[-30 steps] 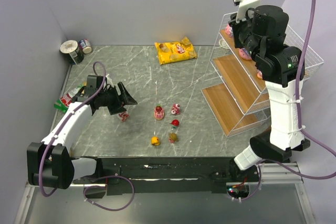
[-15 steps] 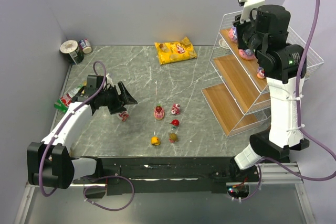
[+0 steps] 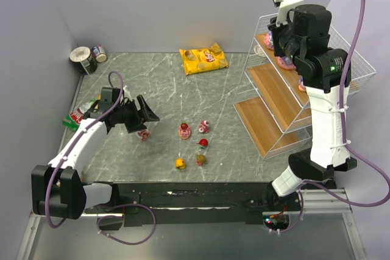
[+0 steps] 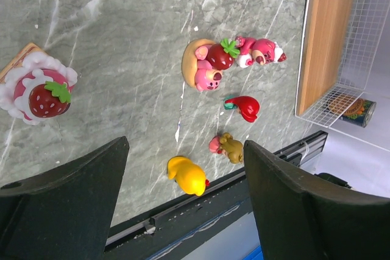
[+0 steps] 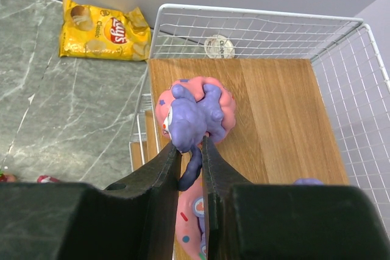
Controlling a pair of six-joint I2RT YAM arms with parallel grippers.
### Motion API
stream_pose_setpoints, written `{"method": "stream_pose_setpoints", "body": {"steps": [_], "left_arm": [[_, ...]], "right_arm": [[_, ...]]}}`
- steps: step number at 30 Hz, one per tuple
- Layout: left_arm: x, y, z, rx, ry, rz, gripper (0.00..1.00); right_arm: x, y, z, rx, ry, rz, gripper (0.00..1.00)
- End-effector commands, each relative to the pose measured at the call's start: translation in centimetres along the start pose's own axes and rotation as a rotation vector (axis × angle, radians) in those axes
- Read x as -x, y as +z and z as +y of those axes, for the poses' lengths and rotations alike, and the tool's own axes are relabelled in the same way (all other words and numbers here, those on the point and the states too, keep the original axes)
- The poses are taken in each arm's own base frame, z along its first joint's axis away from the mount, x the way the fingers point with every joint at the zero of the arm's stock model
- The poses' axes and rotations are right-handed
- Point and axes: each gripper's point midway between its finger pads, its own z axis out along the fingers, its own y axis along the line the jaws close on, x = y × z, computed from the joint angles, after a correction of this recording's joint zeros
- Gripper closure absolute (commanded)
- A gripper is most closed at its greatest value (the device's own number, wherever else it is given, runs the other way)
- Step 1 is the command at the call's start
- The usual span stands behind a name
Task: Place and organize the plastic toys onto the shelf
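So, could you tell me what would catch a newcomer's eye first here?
The right gripper pinches a purple bunny at the shelf's top board. Over the marble table, the open left gripper hovers near a strawberry cake toy.

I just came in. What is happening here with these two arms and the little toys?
The right gripper is shut on a purple plastic bunny on a pink donut base, holding it over the top board of the white wire shelf with wooden boards. The left gripper hangs open above the grey marble table, close to a red strawberry cake toy. Five more small toys lie in a group at the table's middle, not yet on the shelf.
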Motion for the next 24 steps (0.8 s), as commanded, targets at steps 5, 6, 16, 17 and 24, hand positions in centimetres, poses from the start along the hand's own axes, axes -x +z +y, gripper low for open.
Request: {"method": "stream_pose_setpoints", "body": {"steps": [5, 6, 16, 17, 24], "left_arm": [[0.26, -0.42, -0.61, -0.031, 0.037, -0.015, 0.18], [0.23, -0.46, -0.64, -0.032, 0.037, -0.014, 0.18], [0.05, -0.85, -1.03, -0.049, 0.04, -0.017, 0.17], [-0.02, -0.88, -1.07, -0.051, 0.041, -0.017, 0.18], [-0.13, -0.94, -1.04, -0.053, 0.04, -0.018, 0.17]], "right_arm": [[2.29, -0.76, -1.31, -0.041, 0.012, -0.09, 0.82], [2.38, -0.72, -1.28, -0.039, 0.009, -0.094, 0.82], [2.27, -0.86, -1.52, -0.054, 0.011, -0.09, 0.75], [2.3, -0.9, -1.57, -0.056, 0.012, -0.091, 0.75], [2.1, -0.65, -1.46, -0.055, 0.016, -0.083, 0.73]]}}
